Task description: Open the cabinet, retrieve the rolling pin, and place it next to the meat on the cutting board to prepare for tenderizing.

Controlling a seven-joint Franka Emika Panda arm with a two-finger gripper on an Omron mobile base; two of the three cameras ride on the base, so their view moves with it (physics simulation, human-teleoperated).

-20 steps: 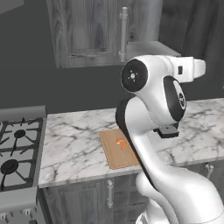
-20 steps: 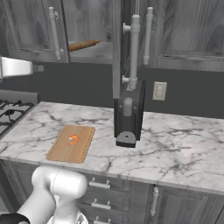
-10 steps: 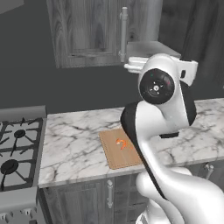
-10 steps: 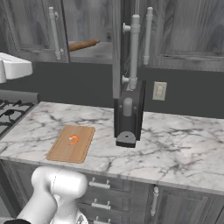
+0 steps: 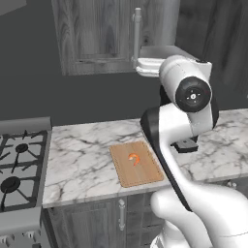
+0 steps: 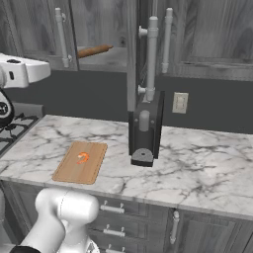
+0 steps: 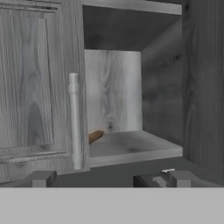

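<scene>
The cabinet [image 6: 99, 29] has its right door [image 6: 143, 74] swung out edge-on, while its left door [image 7: 39, 87] is closed. On the shelf inside lies the brown rolling pin [image 6: 94, 50]; one end of the rolling pin [image 7: 95, 136] peeks from behind the left door's handle [image 7: 74, 122]. My gripper [image 7: 109, 179] is open and empty, level with the shelf [image 7: 131, 146] and apart from it. Below, the cutting board [image 5: 136, 164] lies on the counter with the orange meat [image 5: 134, 159] on it. The cutting board [image 6: 80, 162] and meat [image 6: 83, 157] also show from the right.
A dark appliance [image 6: 145, 131] stands on the marble counter [image 6: 197, 163] right of the board, under the open door. A gas stove [image 5: 14, 169] sits at the left end. A wall outlet [image 6: 180, 102] is behind the counter.
The arm has swung its upper joints round and the hand has turned toward the cabinet opening. The jaws stayed wide apart. Rolling pin, board and meat have not moved.
</scene>
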